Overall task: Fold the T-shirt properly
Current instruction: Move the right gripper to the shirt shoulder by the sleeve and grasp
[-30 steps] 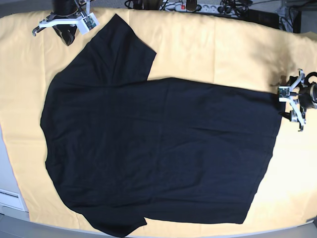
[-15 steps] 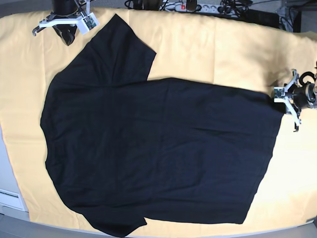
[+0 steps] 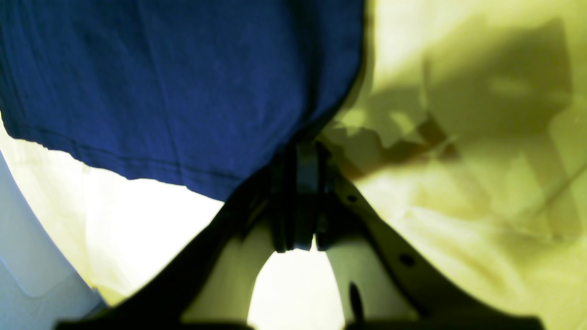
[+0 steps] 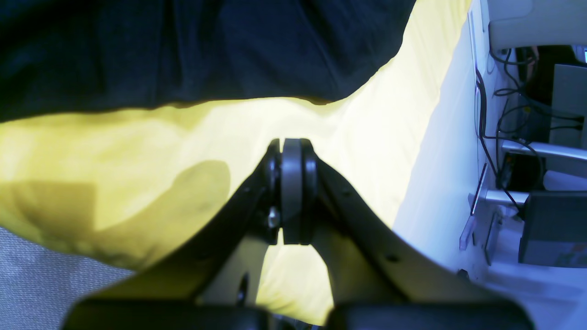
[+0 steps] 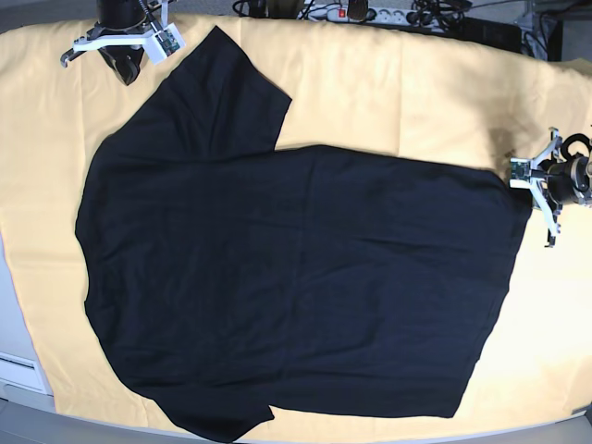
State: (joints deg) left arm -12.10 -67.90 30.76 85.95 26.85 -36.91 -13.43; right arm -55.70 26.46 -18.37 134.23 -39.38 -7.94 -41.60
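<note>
t-shirt (image 5: 296, 287) lay spread flat on yellow cloth (image 5: 398, 92), one sleeve toward the far edge, hem toward left gripper (image 3: 300, 151). left gripper at the hem corner, jaws pressed together, pinching the shirt's edge. right gripper (image 4: 291, 151) by the sleeve at the far corner, jaws pressed together on nothing, just short of the fabric. cables (image 4: 504, 91) beyond the cloth's edge.

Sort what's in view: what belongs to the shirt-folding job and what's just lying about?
Job:
T-shirt, spread flat
left gripper, shut on the T-shirt's hem corner
right gripper, shut, holding nothing, over the cloth beside a sleeve

Lying about:
yellow cloth under the shirt
power strip and cables behind the table
</note>
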